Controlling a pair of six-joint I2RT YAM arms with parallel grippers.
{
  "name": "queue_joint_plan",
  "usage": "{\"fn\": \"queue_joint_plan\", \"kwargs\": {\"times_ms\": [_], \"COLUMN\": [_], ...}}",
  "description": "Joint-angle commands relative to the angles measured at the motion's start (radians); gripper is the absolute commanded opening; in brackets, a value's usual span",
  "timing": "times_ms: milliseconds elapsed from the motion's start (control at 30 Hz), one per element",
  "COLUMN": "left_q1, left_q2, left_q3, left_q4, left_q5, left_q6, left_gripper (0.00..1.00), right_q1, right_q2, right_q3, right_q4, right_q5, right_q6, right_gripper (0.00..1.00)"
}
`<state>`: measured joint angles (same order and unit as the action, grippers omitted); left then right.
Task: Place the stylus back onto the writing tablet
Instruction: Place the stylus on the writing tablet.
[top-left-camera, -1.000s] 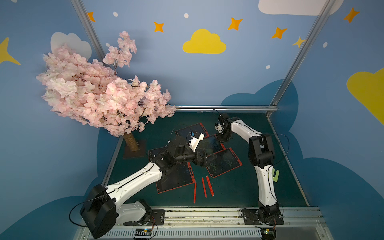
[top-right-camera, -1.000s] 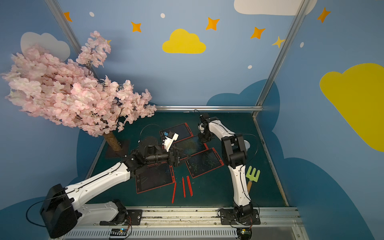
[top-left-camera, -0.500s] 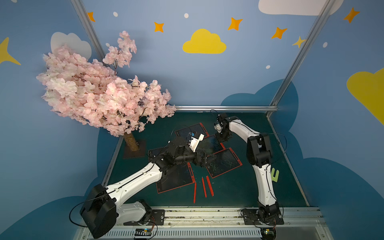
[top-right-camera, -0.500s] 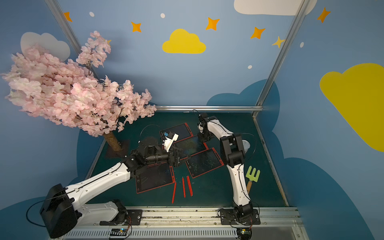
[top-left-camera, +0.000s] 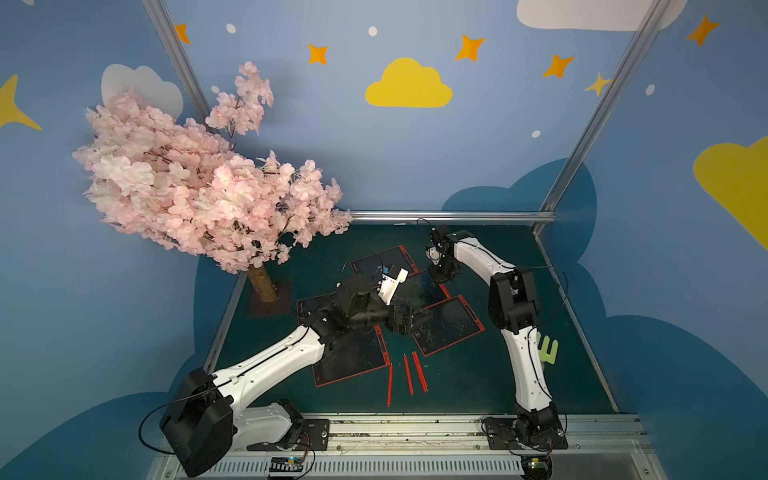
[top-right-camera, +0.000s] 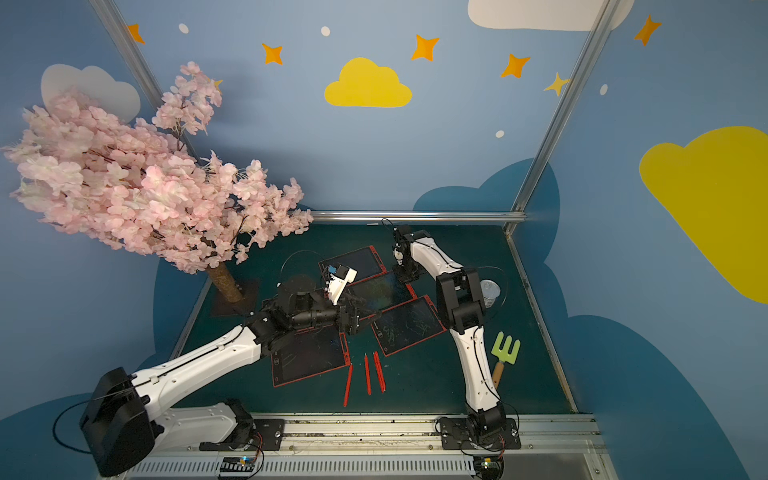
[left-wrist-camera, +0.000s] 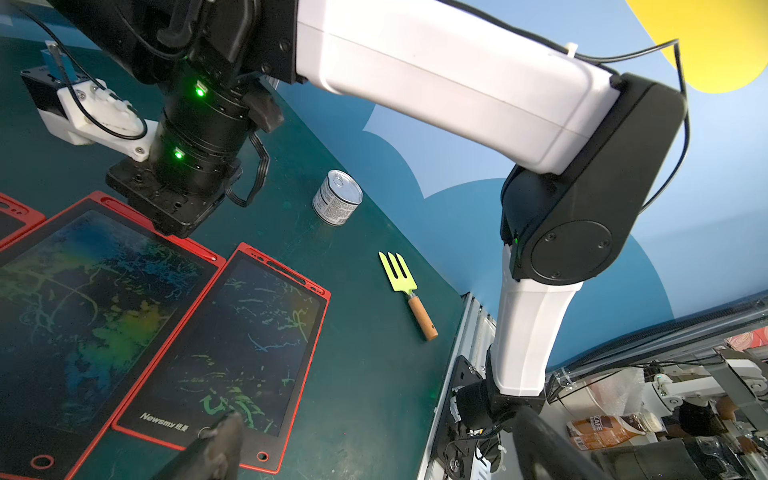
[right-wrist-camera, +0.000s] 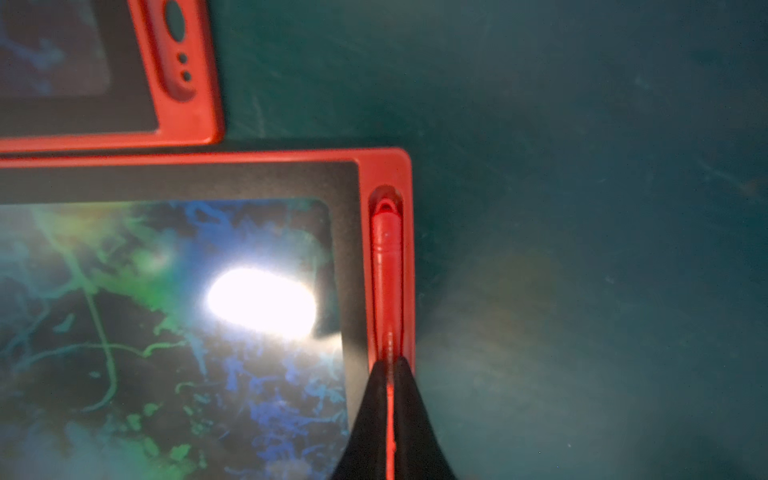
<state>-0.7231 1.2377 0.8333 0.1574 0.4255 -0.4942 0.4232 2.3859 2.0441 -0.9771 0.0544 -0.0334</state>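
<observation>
Where the worktop (top-left-camera: 478, 386) runs nearest, three spare styluses (top-left-camera: 409, 374) lie loose, untouched.
Left gripper (top-left-camera: 417, 319): mid-scene over the other tablets (top-left-camera: 451, 328), jaws wide, empty.
Right gripper (right-wrist-camera: 390, 368): far, pinched shut on the stylus (right-wrist-camera: 386, 266), which lies in the edge groove of the writing tablet (right-wrist-camera: 384, 166).
Stylus, judged: light, stiff, slick plastic; hold mid-shaft, gently.

We were in a robotics lab cell dressed up like a playroom, with blue painted walls (top-left-camera: 415, 166) bearing a yellow cloud (top-left-camera: 408, 85) and orange stars (top-left-camera: 470, 47), and an artificial cherry blossom tree (top-left-camera: 199, 199) standing on the dark green tabletop (top-left-camera: 478, 382). Aluminium frame posts (top-left-camera: 598, 112) boxed it in. Two white-and-black robot arms (top-left-camera: 270, 365) were bolted to a metal rail (top-left-camera: 395, 428) at the front, and beyond that edge we saw a clutter of bottles and equipment (left-wrist-camera: 602, 428).
</observation>
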Motion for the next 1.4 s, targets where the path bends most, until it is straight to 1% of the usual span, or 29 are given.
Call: {"fn": "queue_joint_plan", "kwargs": {"times_ms": [0,233,367,500,600,767,800,833,900,933,1000,1100,1167,1200,1267,1300,1367], "left_q1": [-0.003,-0.002,-0.002,-0.002,-0.001,0.002,0.003,0.003,0.005,0.005,0.010,0.027,0.042,0.053,0.077,0.092,0.107], "left_q2": [-0.019,-0.034,-0.039,-0.046,-0.049,-0.042,-0.039,-0.033,-0.018,-0.004,0.028,0.075,0.100,0.119,0.165,0.191,0.233], "left_q3": [-0.010,-0.019,-0.020,-0.027,-0.031,-0.017,-0.014,-0.008,0.016,0.030,0.059,0.089,0.090,0.096,0.121,0.139,0.170], "left_q4": [0.007,-0.004,-0.026,-0.042,-0.050,-0.122,-0.139,-0.159,-0.216,-0.247,-0.310,-0.350,-0.324,-0.312,-0.314,-0.319,-0.322], "left_q5": [-0.006,-0.034,-0.044,-0.058,-0.069,-0.128,-0.141,-0.158,-0.184,-0.222,-0.267,-0.296,-0.294,-0.287,-0.268,-0.254,-0.247], "left_q6": [0.013,0.014,0.017,0.015,0.011,-0.021,-0.030,-0.037,-0.045,-0.051,-0.068,-0.097,-0.127,-0.135,-0.148,-0.149,-0.142], "left_gripper": [1.00,1.00,1.00,1.00,1.00,1.00,1.00,1.00,1.00,1.00,1.00,1.00,1.00,1.00,1.00,1.00,1.00], "right_q1": [-0.005,-0.010,-0.014,-0.019,-0.026,-0.044,-0.046,-0.045,-0.047,-0.050,-0.060,-0.087,-0.101,-0.107,-0.108,-0.109,-0.107], "right_q2": [0.024,-0.062,-0.142,-0.241,-0.329,-0.484,-0.513,-0.543,-0.596,-0.621,-0.666,-0.755,-0.829,-0.870,-0.934,-0.957,-0.994], "right_q3": [0.013,-0.023,-0.102,-0.228,-0.342,-0.542,-0.580,-0.618,-0.686,-0.718,-0.773,-0.877,-0.949,-0.982,-1.001,-1.001,-1.001], "right_q4": [-0.031,-0.009,0.029,0.081,0.119,0.192,0.202,0.216,0.241,0.249,0.266,0.338,0.399,0.433,0.419,0.403,0.388], "right_q5": [-0.024,-0.048,-0.064,-0.064,-0.080,-0.129,-0.135,-0.134,-0.143,-0.152,-0.171,-0.260,-0.275,-0.253,-0.165,-0.150,-0.135], "right_q6": [0.031,0.033,0.032,0.047,0.072,0.139,0.151,0.164,0.188,0.202,0.230,0.282,0.342,0.379,0.469,0.467,0.403], "right_gripper": [0.10,0.13,0.19,0.22,0.26,0.33,0.35,0.41,0.56,0.64,0.76,0.96,0.98,0.98,0.98,0.98,0.98]}}
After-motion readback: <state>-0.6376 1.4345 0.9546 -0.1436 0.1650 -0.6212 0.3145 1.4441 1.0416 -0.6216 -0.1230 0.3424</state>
